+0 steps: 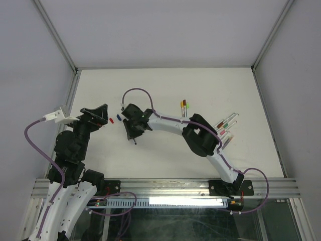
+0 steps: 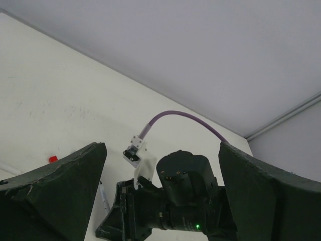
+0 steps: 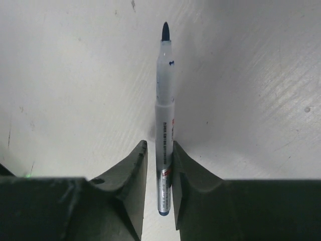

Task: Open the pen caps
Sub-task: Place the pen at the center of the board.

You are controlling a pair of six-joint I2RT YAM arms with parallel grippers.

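My right jaws are opening around an uncapped pen (image 3: 164, 125), print unreadable; left jaws gape near a red cap (image 1: 110, 120).

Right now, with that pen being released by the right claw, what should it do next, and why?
Probably leave the pen on the table. The right gripper is opening around it and its dark tip is bare, so it is uncapped. The left gripper is open, and capped pens wait near the right arm.
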